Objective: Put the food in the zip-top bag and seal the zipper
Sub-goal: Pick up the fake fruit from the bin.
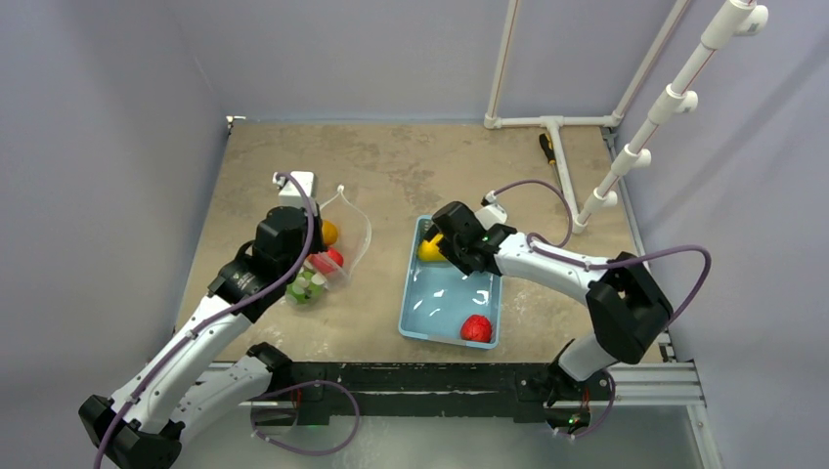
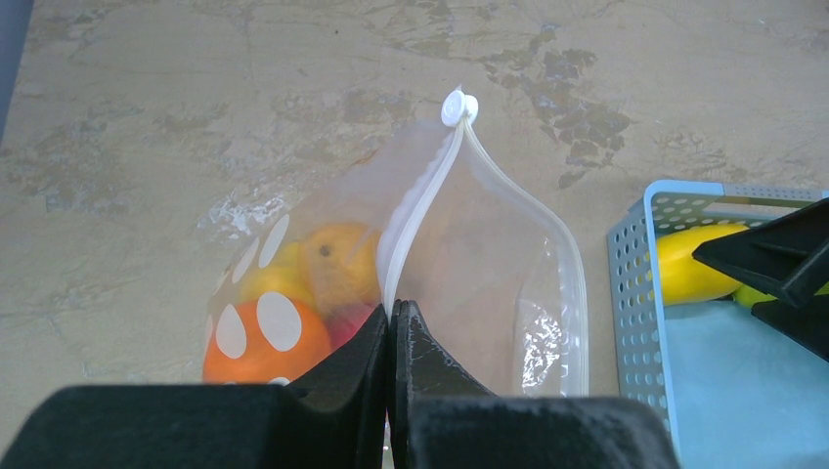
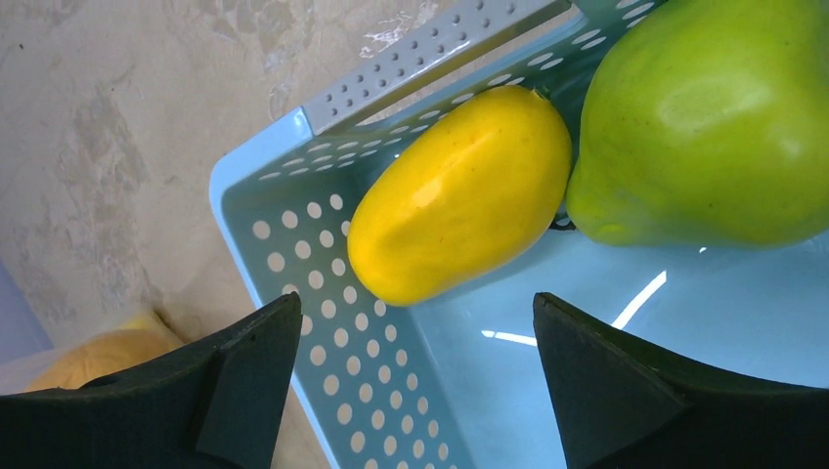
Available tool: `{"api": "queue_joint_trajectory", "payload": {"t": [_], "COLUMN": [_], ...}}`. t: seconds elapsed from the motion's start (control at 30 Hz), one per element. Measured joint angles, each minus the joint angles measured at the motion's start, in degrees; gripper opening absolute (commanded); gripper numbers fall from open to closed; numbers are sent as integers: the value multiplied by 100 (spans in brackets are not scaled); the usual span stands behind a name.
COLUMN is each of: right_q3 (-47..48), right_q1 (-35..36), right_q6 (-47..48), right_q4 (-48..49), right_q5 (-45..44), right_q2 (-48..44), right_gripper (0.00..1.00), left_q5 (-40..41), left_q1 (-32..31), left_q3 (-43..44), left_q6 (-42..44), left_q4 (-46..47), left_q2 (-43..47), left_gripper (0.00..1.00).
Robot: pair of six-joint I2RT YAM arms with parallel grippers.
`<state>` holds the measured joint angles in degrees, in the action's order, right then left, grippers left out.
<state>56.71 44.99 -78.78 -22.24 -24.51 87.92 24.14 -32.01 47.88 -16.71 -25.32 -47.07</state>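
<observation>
Several fruits (image 2: 332,264) are bagged, the zip-top bag (image 2: 543,332) clamped by the left gripper (image 2: 393,318); three are left for the spread right gripper (image 3: 415,313).

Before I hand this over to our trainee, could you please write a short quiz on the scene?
1. True or false: the left pincer is shut on the edge of the bag.
2. Which lies right by the open right pincer: A the orange fruit, B the yellow fruit, C the red fruit?
3. Fill in: the green fruit lies in the blue ____.
Key: 1 true; 2 B; 3 basket.
</observation>
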Motion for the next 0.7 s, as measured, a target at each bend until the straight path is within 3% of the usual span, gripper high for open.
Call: {"api": "queue_joint_trajectory", "payload": {"t": [0.57,0.7], "right_q3": [94,186], "right_q1": [-490,-511], "right_q6": [20,68], "right_q4": [494,588], "right_q5": [9,7], "right_q2": [750,922], "right_gripper": [90,85], "left_q5": [-103,-103], "left_q1": [0,0], "left_q3": [0,0], "left_q6": [2,2], "left_q4": [2,2], "left_q2": [4,4], "left_gripper": [0,0]}}
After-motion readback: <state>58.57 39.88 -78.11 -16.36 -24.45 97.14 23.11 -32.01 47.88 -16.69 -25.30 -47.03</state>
